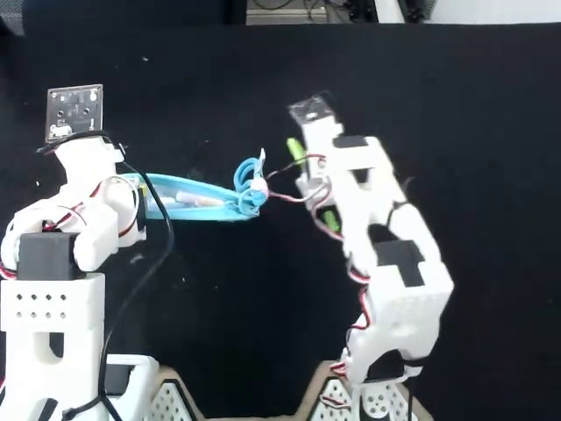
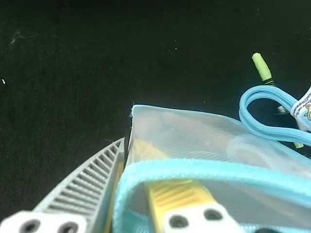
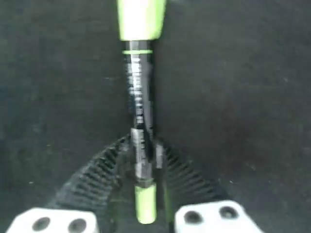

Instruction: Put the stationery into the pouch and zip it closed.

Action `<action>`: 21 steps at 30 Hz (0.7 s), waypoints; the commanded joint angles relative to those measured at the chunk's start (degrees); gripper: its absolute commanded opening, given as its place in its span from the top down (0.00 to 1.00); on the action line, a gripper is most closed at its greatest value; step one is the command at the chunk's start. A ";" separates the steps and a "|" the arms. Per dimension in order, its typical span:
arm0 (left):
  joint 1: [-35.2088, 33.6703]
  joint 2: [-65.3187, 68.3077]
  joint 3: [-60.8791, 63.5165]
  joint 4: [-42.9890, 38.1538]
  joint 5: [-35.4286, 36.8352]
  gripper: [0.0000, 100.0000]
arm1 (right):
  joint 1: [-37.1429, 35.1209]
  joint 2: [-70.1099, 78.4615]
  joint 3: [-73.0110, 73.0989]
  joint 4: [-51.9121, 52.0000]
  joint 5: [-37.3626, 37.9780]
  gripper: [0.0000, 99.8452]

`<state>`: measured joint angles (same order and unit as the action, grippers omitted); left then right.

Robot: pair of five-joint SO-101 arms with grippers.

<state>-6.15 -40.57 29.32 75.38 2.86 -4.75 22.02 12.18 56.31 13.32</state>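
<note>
Right gripper [image 3: 145, 148] clamped on black pen with lime-green cap [image 3: 138, 97], near blue cord loop [image 1: 248, 180] of pale-blue mesh pouch [image 1: 197, 203]. Left gripper [image 2: 128, 150] pinches pouch edge. Risk: pen snags loop, misses mouth.

- The tabletop [image 1: 473, 114] is covered in black matt cloth that looks faintly fuzzy.
- The pouch [image 2: 204, 141] has translucent, finely ribbed plastic walls, and its light-blue zip tape looks woven.
- Its blue loop [image 2: 265, 114] is smooth and slightly glossy.
- The pen [image 3: 140, 97] is smooth plastic, with a green cap and a printed black barrel.
- The left claw [image 2: 129, 144] and right claw [image 3: 144, 141] are matt plastic with ribbed fingers.
</note>
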 commanded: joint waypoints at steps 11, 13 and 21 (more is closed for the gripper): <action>-0.04 0.62 3.65 -0.44 0.18 0.97 | 16.44 -8.22 -0.84 19.96 17.93 0.93; -0.04 0.62 3.65 -0.44 0.18 0.97 | 16.09 -7.08 -1.19 21.54 18.37 0.84; -0.04 0.62 3.74 -0.44 0.09 0.97 | 8.70 -3.21 -11.12 21.98 16.53 0.80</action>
<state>-6.15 -40.57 29.32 75.38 2.86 6.95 18.42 7.43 78.11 31.34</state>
